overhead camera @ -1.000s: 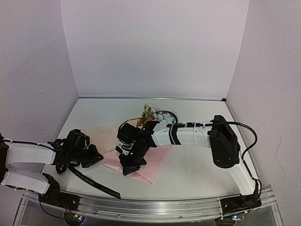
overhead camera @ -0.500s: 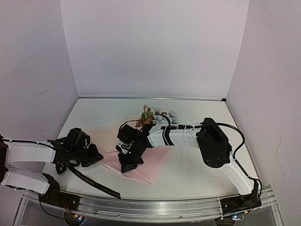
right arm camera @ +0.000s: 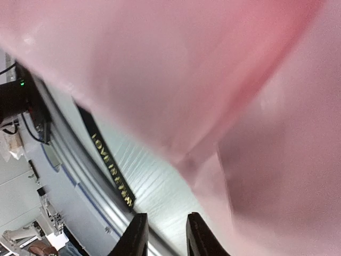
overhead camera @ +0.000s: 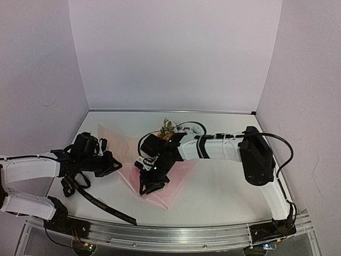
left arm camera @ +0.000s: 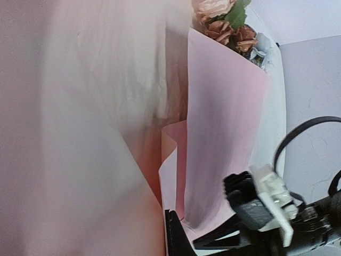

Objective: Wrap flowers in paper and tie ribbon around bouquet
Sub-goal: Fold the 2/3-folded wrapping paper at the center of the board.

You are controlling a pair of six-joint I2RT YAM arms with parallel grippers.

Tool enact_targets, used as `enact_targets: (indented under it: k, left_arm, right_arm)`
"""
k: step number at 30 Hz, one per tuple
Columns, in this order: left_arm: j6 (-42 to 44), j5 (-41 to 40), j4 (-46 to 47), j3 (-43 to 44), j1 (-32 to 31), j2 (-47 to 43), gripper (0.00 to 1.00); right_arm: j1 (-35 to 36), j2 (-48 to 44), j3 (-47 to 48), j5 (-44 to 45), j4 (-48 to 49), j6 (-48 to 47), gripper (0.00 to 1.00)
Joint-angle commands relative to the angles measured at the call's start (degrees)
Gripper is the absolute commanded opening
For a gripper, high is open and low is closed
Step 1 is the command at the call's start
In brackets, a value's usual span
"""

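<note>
The pale pink paper [overhead camera: 173, 173] lies mid-table, and its left part stands up as a lifted flap [overhead camera: 114, 141]. My left gripper [overhead camera: 110, 165] is shut on that flap's edge. In the left wrist view one black finger [left arm camera: 178, 239] shows against the paper [left arm camera: 224, 117]. The flowers [overhead camera: 167, 127] [left arm camera: 226, 24] poke out at the paper's far end. My right gripper [overhead camera: 152, 184] [right arm camera: 167, 218] hovers low over the paper's near corner, open, with bare table between its fingers and the paper [right arm camera: 240, 80] beside them. The black ribbon [overhead camera: 104, 207] [right arm camera: 109, 165] with gold lettering lies near the front left edge.
A metal rail [overhead camera: 176, 234] runs along the table's near edge. White walls close in the left, back and right sides. My right arm [overhead camera: 224, 149] stretches across the table above the paper's right side, its black cable looping near the flowers.
My left gripper has risen and moved right, pulling the paper's left edge up into a standing flap. My right gripper has opened and shifted slightly toward the near corner.
</note>
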Motion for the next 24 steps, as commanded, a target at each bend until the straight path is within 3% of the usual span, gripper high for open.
enact_targets:
  k: [1, 8, 13, 18, 24]
  left_arm:
    - [5.9, 3.4, 1.5, 4.8, -0.9, 1.0, 0.05]
    - [11.2, 2.3, 1.5, 12.5, -7.4, 8.1, 0.07]
    - [14.4, 0.0, -0.6, 20.2, -13.0, 16.5, 0.08]
    - [17.8, -0.7, -4.3, 29.0, -17.7, 26.3, 0.09]
    - [20.5, 0.9, -8.3, 38.3, -21.5, 37.0, 0.12]
  right_arm:
    - [-3.5, -14.2, -6.4, -2.6, -3.0, -1.2, 0.29]
    - [-11.6, -28.5, -28.9, 8.2, -0.5, 5.2, 0.42]
    - [-18.0, -30.4, -40.2, 9.2, 9.1, 13.2, 0.41]
    - [-22.8, -25.1, -42.4, 6.1, 18.2, 20.3, 0.4]
    - [-27.0, -19.3, -40.1, 6.1, 20.3, 23.4, 0.37]
